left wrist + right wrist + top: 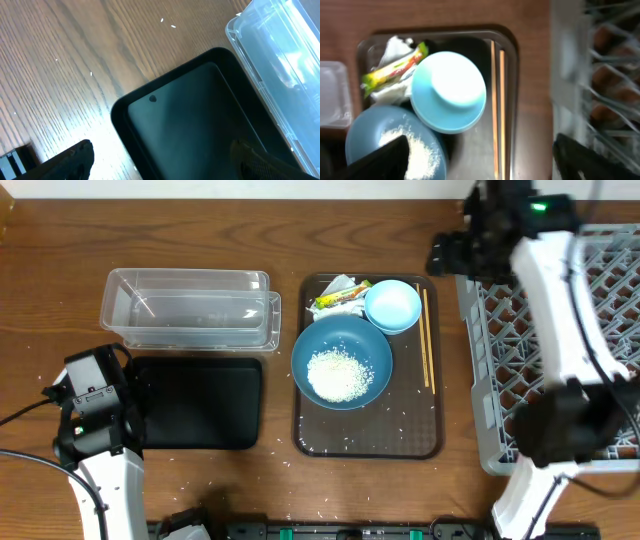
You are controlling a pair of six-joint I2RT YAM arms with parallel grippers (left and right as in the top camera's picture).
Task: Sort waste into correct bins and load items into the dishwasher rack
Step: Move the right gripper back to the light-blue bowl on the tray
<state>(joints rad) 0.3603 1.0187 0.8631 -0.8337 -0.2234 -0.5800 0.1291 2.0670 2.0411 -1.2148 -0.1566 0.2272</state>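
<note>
**Stock check: sorting not yet begun, both grippers empty**

1. Right gripper (481,142): jaws wide, holding nothing, poised above the far end of the brown serving tray (370,435).
   - Directly below it: the small light-blue bowl (449,92), empty, overlapping the rim of the large bowl.
   - Just to the bowl's right: the wooden chopsticks (497,100), lying parallel along the tray's edge.
2. Left gripper (161,150): jaws wide, holding nothing, over the near-left corner of the black tray (200,125).
3. Serving tray, remaining contents:
   - Dark-blue bowl (372,350), holding a heap of white rice (340,375).
   - Yellow-green snack wrapper (395,70), lying against the crumpled tissue (395,47) in the far-left corner.
   - Stray rice grains on the tray floor.
4. Bins: clear tub (190,275) and black tray side by side on the table (300,240). Both look empty.
5. Dishwasher rack (485,380): nothing loaded where visible, though the right arm hides part of it. The white cup cannot be made out.

Progress, judged: none. All the waste is unsorted and both bowls and the chopsticks are unloaded.
</note>
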